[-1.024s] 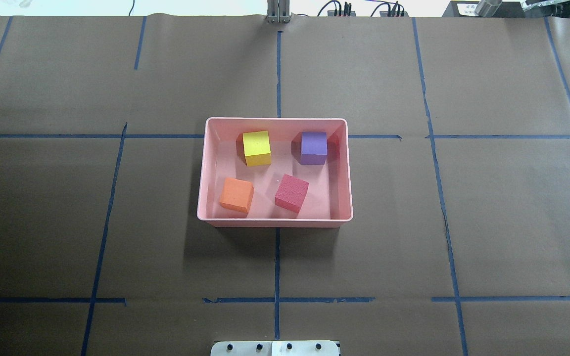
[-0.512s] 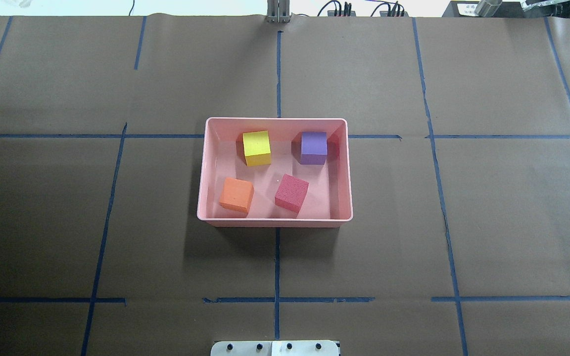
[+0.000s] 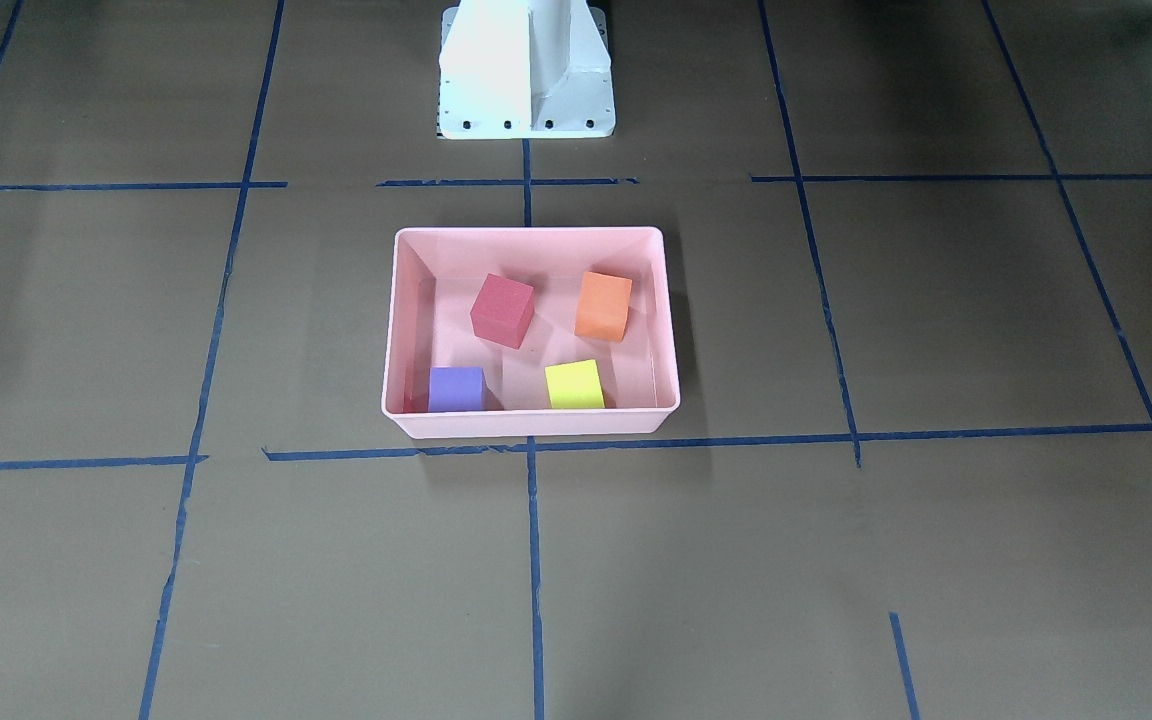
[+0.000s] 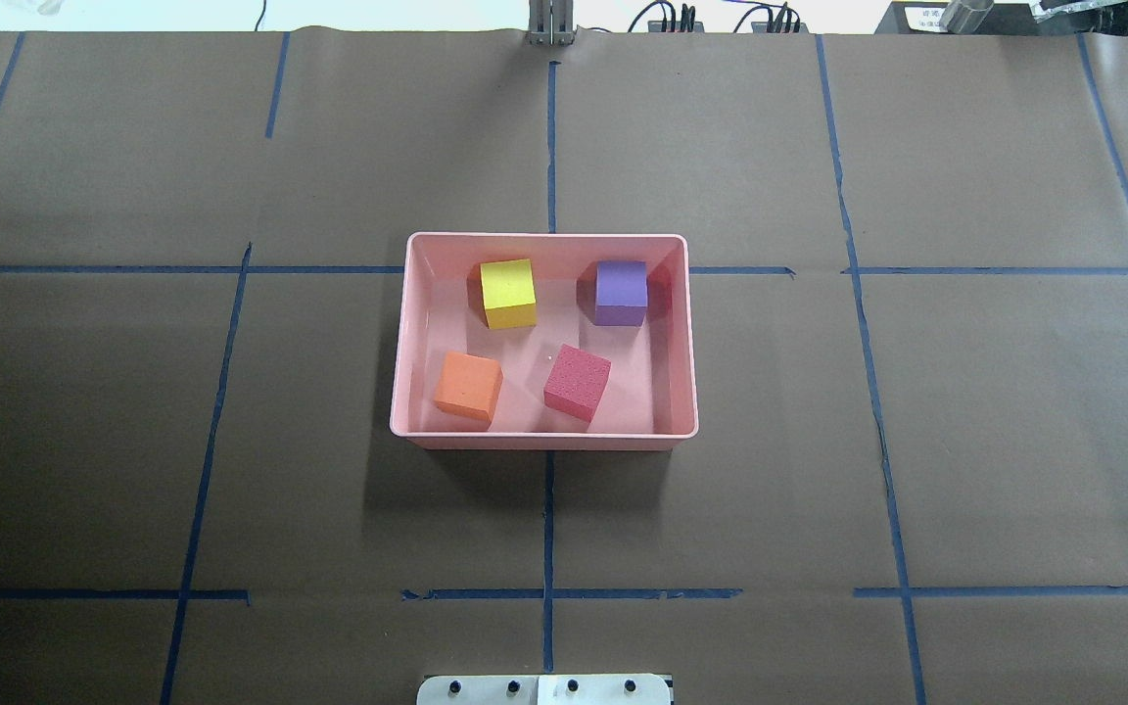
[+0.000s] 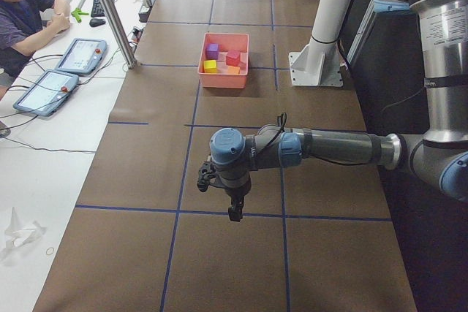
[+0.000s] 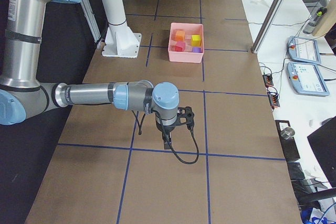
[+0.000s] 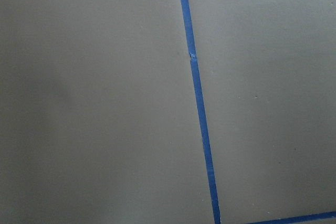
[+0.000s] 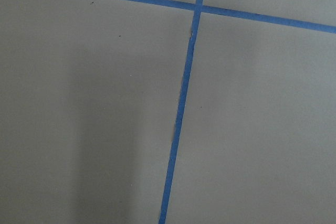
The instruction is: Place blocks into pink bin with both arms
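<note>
The pink bin point(image 4: 544, 236) sits at the table's middle and holds all the blocks, each apart from the others: yellow-green point(image 4: 508, 293), purple point(image 4: 621, 292), orange point(image 4: 467, 385) and red point(image 4: 577, 382). The front-facing view shows the same bin point(image 3: 526, 232). No arm is over it. My left gripper point(image 5: 234, 213) shows only in the exterior left view, high over bare paper far from the bin point(image 5: 223, 80). My right gripper point(image 6: 166, 144) shows only in the exterior right view, likewise far from the bin point(image 6: 185, 56). I cannot tell whether either is open or shut.
Brown paper with blue tape lines point(image 4: 548, 519) covers the table. The white pedestal base point(image 3: 526, 70) stands behind the bin. A seated operator point(image 5: 22, 12) and tablets point(image 5: 47, 91) are off the table's far side. Both wrist views show only paper and tape.
</note>
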You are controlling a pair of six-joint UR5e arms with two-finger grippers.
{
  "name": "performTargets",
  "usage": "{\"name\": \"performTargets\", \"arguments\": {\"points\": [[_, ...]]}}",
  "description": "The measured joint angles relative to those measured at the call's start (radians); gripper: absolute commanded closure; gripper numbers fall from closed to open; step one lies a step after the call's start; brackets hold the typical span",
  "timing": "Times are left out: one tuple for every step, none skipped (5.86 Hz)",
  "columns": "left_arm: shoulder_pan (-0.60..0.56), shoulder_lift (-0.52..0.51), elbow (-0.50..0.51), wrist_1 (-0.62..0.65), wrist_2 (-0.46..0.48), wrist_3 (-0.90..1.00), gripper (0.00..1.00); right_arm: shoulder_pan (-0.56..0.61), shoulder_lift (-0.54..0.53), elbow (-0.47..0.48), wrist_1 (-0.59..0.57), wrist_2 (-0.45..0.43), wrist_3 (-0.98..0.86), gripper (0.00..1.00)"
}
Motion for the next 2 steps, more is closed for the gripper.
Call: {"name": "performTargets", "arguments": {"points": [[0.0,0.001,-0.002,0.0,0.0,0.0,0.0,-0.018,-0.002,-0.001,0.0,0.002,0.001,0.0],[0.001,0.002,-0.004,0.001,-0.001,0.0,0.0,-0.027,-0.006,-0.002,0.0,0.003,0.001,0.0]]}}
